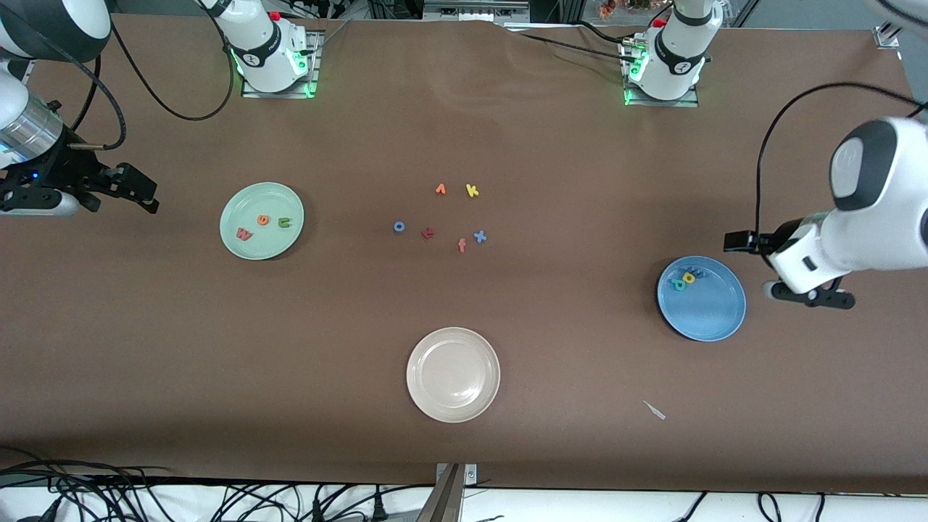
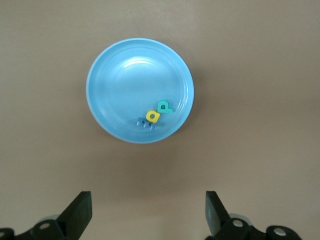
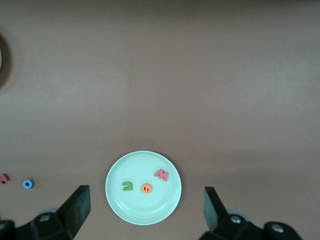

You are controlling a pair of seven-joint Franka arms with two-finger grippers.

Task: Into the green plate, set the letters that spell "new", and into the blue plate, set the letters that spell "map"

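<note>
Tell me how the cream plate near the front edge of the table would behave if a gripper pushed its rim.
The cream plate looks rigid and glossy, so it would probably slide across the brown table cover rather than bend. Its low, wide shape suggests it is unlikely to tip. Nothing lies in it, so it may move easily.

Colours on the brown table cover

The round pale mint-green plate (image 1: 239,206) carries a green foam "n" (image 1: 284,222), an orange rounded foam "e" (image 1: 263,220) and a pink-red foam "w" (image 1: 244,233). The round medium-blue plate (image 1: 710,312) carries a darker blue foam "m" (image 2: 145,124), a yellow rounded foam "a" (image 1: 689,277) and a teal foam "p" (image 1: 678,284). The round cream-beige plate (image 1: 453,374) is plain. Loose on the flat brown cloth (image 1: 217,362) are a small orange pointed letter (image 1: 440,189), a yellow foam "k" (image 1: 472,190), a blue foam "o" (image 1: 399,227), a dark red foam letter (image 1: 428,233), an orange-red foam "f" (image 1: 461,246) and a blue foam "x" (image 1: 479,236). The arms are white with black joints; their bases glow green.
</note>
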